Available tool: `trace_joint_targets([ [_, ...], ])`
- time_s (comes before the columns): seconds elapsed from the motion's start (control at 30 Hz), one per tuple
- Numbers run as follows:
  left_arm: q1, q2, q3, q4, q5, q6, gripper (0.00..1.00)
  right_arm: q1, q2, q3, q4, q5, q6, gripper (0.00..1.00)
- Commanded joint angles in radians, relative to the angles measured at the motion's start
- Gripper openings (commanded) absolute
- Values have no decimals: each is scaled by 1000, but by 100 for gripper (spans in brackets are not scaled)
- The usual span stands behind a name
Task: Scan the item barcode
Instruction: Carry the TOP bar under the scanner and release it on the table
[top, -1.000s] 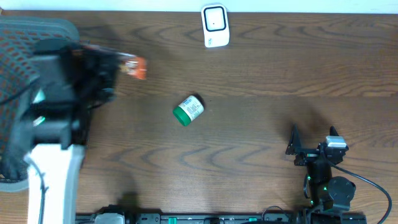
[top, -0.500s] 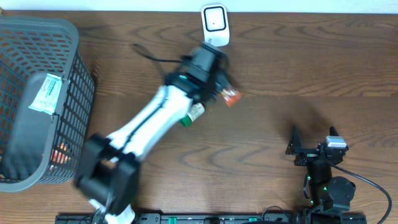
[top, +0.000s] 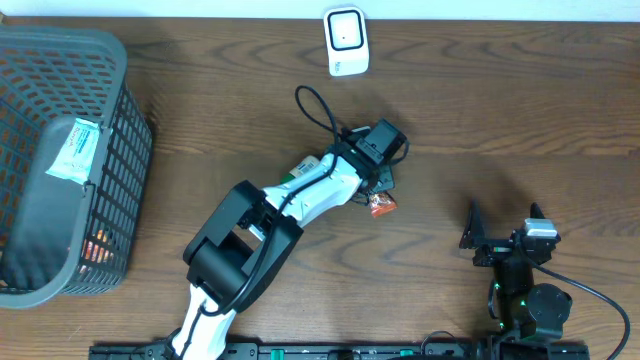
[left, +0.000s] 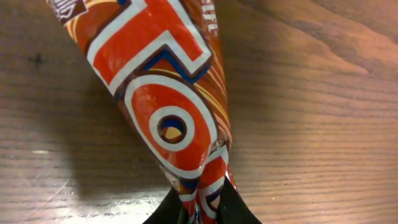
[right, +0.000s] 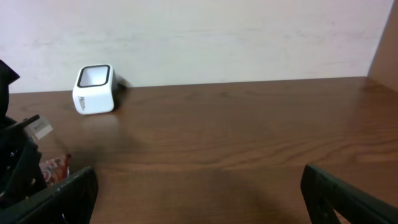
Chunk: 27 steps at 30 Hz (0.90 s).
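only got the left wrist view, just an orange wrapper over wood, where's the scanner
Observer: The white scanner stands at the far edge of the table, well beyond the wrapper that the left pincer is shut on.
Operator: what's the right arm doing
Observer: The right pincer sits open near the front right, holding nothing.
Operator: anything else out there
Observer: A green-capped bottle lies partly under the left arm.
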Motion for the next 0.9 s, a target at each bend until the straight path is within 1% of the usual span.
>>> trace_joint_targets([
  [0.0,-4,3,5,-13,-48,122,22,11,-5,-1,-3,2,13,99],
  [0.13,-3,-8,6,-21,-48,200,34,11,-5,-1,-3,2,13,99],
  [0.27,-3,-77,29,-42,-48,291,47,11,-5,-1,-3,2,13,99],
  [0.3,-3,-103,40,-51,-48,314,52,11,-5,-1,-3,2,13,99],
  [0.37,-3,-177,60,-67,-48,359,58,11,-5,-1,-3,2,13,99],
  [0.4,-3,-214,64,-69,-48,376,66,11,-5,-1,-3,2,13,99],
  [0.43,-3,-257,68,-70,-49,399,68,11,-5,-1,-3,2,13,99],
  [0.5,0,-364,70,-69,-59,451,78,11,-5,-1,-3,2,13,99],
  [0.53,2,-412,70,-71,-80,464,79,11,-5,-1,-3,2,13,99],
  [0.57,7,-504,70,-84,-164,487,89,11,-5,-1,-3,2,13,99],
  [0.6,10,-547,70,-95,-230,491,95,11,-5,-1,-3,2,13,99],
  [0.63,16,-599,70,-112,-329,490,98,11,-5,-1,-3,2,13,99],
  [0.7,32,-689,70,-146,-520,490,98,11,-5,-1,-3,2,13,99],
  [0.77,61,-768,70,-177,-678,490,98,11,-5,-1,-3,2,13,99],
  [0.83,110,-843,70,-203,-802,490,98,11,-5,-1,-3,2,13,99],
  [0.87,135,-867,70,-208,-837,490,98,11,-5,-1,-3,2,12,99],
])
